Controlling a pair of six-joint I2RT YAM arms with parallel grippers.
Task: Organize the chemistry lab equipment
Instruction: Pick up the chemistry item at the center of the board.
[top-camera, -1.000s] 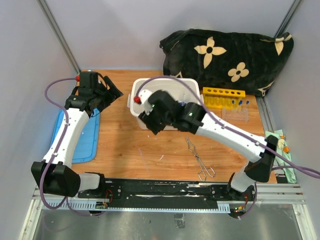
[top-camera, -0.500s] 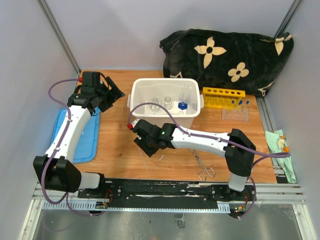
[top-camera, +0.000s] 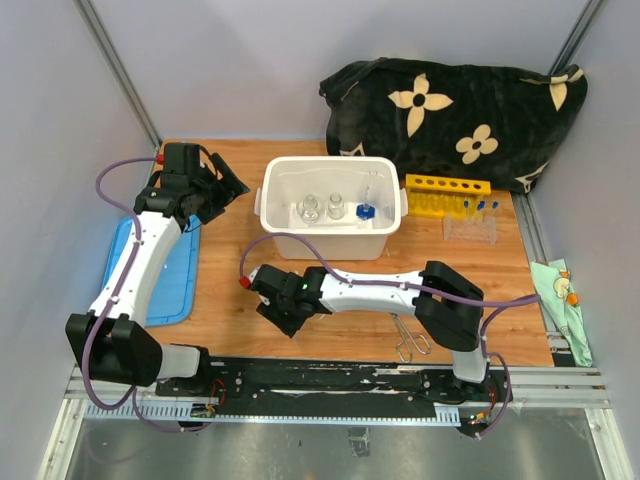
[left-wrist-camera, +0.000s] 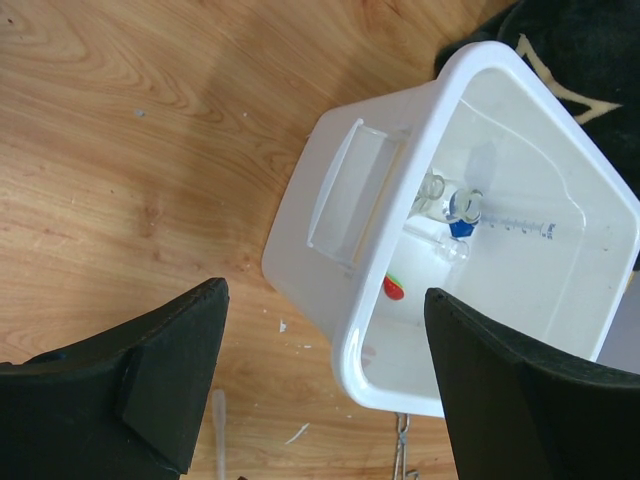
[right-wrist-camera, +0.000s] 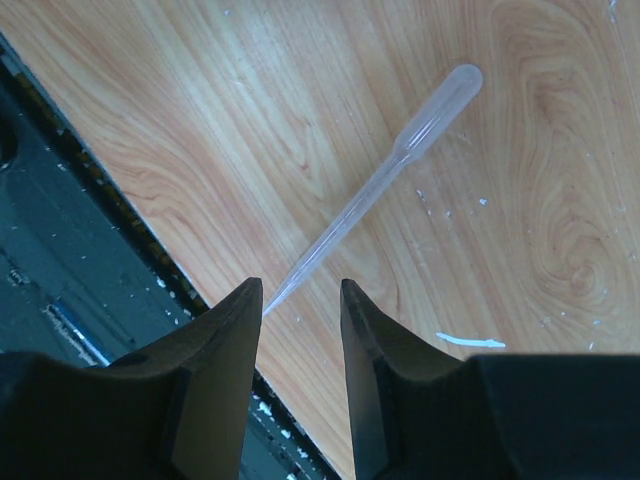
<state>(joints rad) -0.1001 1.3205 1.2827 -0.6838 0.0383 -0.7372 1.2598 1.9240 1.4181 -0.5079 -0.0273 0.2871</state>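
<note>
Wooden table (top-camera: 220, 250), one pipette (right-wrist-camera: 380, 190), one white tub (top-camera: 330, 243)

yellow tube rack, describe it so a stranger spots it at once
On the wooden table, look right of the white tub, just before the black flowered cloth. The yellow tube rack is the bright bar with a row of holes; the clear rack on its near side is see-through.
</note>
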